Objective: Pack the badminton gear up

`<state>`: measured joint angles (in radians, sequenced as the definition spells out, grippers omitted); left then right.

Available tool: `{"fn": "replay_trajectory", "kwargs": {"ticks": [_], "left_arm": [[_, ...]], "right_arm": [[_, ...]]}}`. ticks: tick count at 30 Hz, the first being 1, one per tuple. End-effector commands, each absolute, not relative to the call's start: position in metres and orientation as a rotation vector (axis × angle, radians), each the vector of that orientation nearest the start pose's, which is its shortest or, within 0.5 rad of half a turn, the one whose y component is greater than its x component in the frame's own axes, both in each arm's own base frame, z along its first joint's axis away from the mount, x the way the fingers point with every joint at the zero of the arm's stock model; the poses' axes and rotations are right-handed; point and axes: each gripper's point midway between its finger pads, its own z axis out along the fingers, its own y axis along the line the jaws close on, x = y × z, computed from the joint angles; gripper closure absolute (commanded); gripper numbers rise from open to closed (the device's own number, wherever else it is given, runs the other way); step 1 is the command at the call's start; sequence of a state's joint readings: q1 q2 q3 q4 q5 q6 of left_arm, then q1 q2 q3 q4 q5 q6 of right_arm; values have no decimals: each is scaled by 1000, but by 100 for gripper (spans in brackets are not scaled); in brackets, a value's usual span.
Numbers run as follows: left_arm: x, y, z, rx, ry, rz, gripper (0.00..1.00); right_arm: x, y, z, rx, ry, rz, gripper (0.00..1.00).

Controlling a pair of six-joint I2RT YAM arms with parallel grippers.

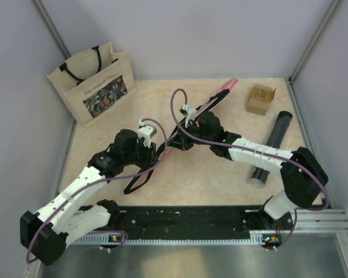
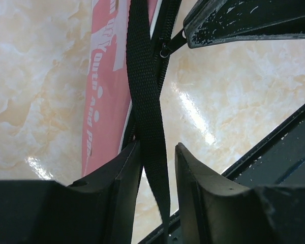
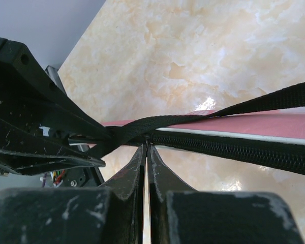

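— Fingers (image 3: 132, 175) of the right gripper (image 3: 146, 148): how wide do they stand?
— Closed to a hairline slit, their tips pinched on the zipped edge of the pink cover (image 3: 254, 124), right at the zipper's pull
— And the left gripper (image 2: 157, 152)?
— Its fingers (image 2: 119, 175) stand a little apart. The strap runs down between them, touching the finger on the cover's side and leaving a sliver of gap at the other
— Where does the cover lie?
— Diagonally across the middle of the table (image 1: 220, 185), turned up on edge between both grippers. The dark tube (image 1: 280, 124) lies well apart at the right, near the cardboard box (image 1: 261, 98)
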<state>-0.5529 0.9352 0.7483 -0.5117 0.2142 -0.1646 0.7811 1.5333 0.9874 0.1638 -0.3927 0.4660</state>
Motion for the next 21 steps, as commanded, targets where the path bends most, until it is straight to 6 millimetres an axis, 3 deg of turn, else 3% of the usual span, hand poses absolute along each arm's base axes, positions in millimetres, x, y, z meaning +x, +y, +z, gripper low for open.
{"fn": "replay_trajectory", "kwargs": {"ticks": [1,4,9,21], "left_arm": [[207,-186,173,517,2257,-669,62],[196,-184,186,468,2251,-713,61],[186,-179,184,412,2227,-735,57],[177,-162,150,197,2410,-658,54]], "right_arm": [[275,384,228,-584,1866,1212,100],[277,385,228,-582,1869,1209,100],[277,384,228,-572,1868,1212,100],[280,381,235,-563,1853,1212,100]]}}
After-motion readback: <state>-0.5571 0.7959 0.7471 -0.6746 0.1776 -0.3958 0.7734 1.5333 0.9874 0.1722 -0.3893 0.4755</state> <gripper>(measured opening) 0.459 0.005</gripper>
